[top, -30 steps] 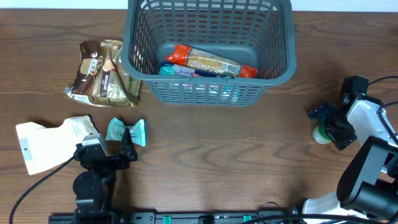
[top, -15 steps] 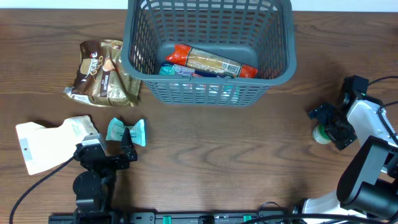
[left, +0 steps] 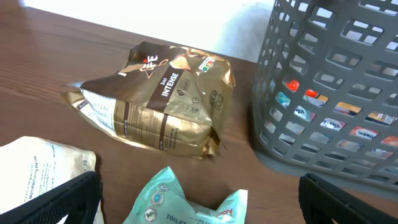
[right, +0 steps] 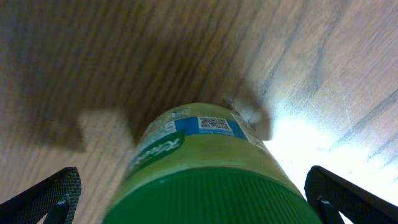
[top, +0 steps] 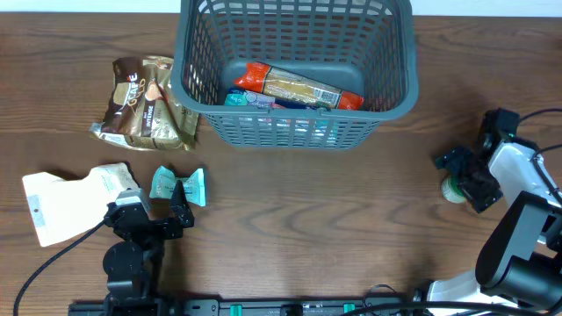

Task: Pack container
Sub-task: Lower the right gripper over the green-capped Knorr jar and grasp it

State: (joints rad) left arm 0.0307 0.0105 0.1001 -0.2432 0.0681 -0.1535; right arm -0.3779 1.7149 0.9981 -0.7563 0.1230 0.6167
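The dark grey lattice basket [top: 386, 83] stands at the back centre and holds an orange-red packet [top: 299, 86] and a teal packet [top: 250, 99]. It also shows in the left wrist view [left: 336, 93]. My left gripper [top: 151, 213] is open and empty just in front of a small teal wipes packet [top: 178, 186]. That packet lies between the open fingers [left: 199, 208] in the left wrist view [left: 180, 199]. My right gripper [top: 461, 180] is open at the right, its fingers [right: 199, 205] either side of a green-capped bottle [right: 205, 168], with gaps on both sides. The bottle shows overhead too [top: 451, 191].
A brown and gold coffee bag [top: 145, 101] lies left of the basket and shows in the left wrist view [left: 161, 106]. A white packet [top: 66, 204] lies at the front left, beside my left gripper, and in the left wrist view [left: 37, 171].
My right gripper has edged very slightly to the left over the bottle. Nothing else has moved.
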